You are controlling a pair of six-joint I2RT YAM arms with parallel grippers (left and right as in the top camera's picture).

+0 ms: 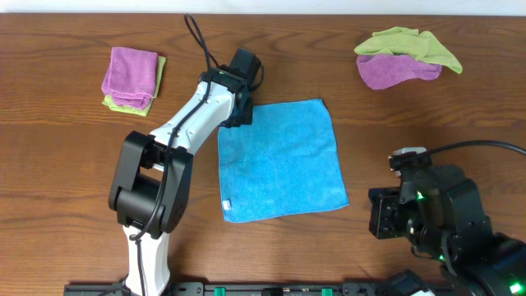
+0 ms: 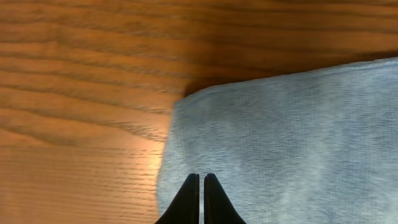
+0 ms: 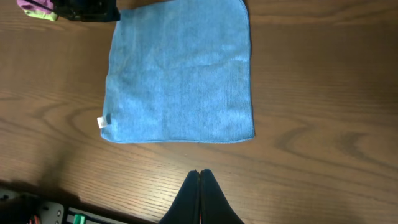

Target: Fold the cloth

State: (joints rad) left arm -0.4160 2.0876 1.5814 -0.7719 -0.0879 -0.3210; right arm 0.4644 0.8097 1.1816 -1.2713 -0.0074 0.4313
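The sky-blue cloth (image 1: 279, 160) lies flat and unfolded on the wooden table, its small white tag (image 1: 228, 204) at the near left corner. My left gripper (image 1: 238, 115) is low over the cloth's far left corner. In the left wrist view its fingertips (image 2: 201, 177) are closed together just inside that corner of the cloth (image 2: 292, 137), which looks flat. My right gripper (image 1: 385, 214) is shut and empty over bare wood, to the right of the cloth's near right corner. In the right wrist view its tips (image 3: 199, 172) are short of the cloth's near edge (image 3: 180, 74), and the tag (image 3: 103, 122) shows.
A folded stack of purple and lime-green cloths (image 1: 131, 78) sits at the far left. A crumpled purple and lime-green pile (image 1: 403, 57) sits at the far right. The left arm (image 1: 177, 136) stretches over the table left of the cloth.
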